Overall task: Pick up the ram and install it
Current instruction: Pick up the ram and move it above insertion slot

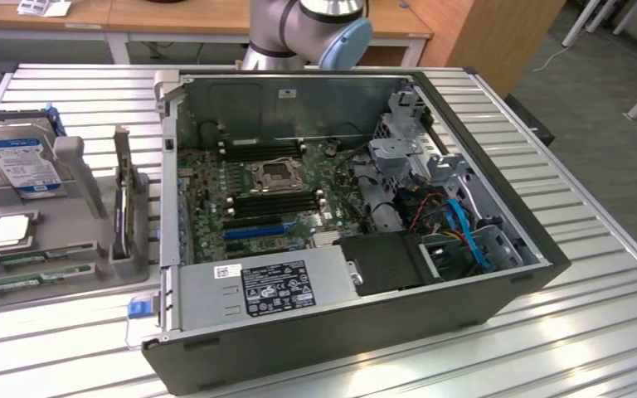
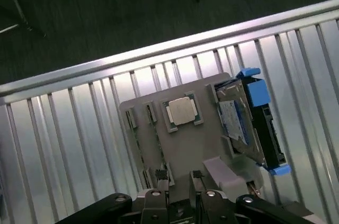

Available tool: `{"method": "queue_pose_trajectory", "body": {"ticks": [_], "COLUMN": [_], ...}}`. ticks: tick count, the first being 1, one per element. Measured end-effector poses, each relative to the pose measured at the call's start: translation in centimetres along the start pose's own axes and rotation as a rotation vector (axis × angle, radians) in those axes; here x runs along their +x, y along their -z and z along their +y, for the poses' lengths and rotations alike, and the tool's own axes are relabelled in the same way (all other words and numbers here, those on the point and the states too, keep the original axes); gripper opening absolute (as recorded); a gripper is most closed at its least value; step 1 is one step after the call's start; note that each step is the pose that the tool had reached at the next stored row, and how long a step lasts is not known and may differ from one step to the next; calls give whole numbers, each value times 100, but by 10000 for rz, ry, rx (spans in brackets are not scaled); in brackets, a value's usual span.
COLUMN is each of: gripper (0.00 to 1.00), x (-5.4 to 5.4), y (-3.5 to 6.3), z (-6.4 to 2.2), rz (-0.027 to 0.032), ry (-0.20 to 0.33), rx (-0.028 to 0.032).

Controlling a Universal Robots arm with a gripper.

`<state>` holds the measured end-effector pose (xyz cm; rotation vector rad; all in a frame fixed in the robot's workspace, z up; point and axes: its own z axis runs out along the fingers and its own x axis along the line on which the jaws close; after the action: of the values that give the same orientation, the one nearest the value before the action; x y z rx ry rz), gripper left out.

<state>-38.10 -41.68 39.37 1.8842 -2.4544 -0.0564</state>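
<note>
Our tool (image 2: 177,189) hangs released, holding nothing, above the grey tray (image 2: 183,152) on the table (image 1: 584,332). The ram (image 1: 31,280) lies in that tray, at eight o'clock from the computer case (image 1: 352,348). We judge it light, stiff and fragile, best gripped by its long edges.

Nothing legible to me.
Labels on the power supply (image 1: 279,286) and hard drive (image 1: 20,162) carry print too small to read.

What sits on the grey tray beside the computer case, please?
A hard drive, a processor chip, two ram sticks and an upright expansion card; the tray beneath the drive is hidden.
</note>
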Motion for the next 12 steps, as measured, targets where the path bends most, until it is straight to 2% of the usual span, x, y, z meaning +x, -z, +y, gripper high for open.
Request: {"method": "queue_pose_trajectory", "body": {"ticks": [12], "gripper": [29], "x": [0], "y": [0], "z": [0], "rz": [125], "ry": [2181], "rx": [33]}}
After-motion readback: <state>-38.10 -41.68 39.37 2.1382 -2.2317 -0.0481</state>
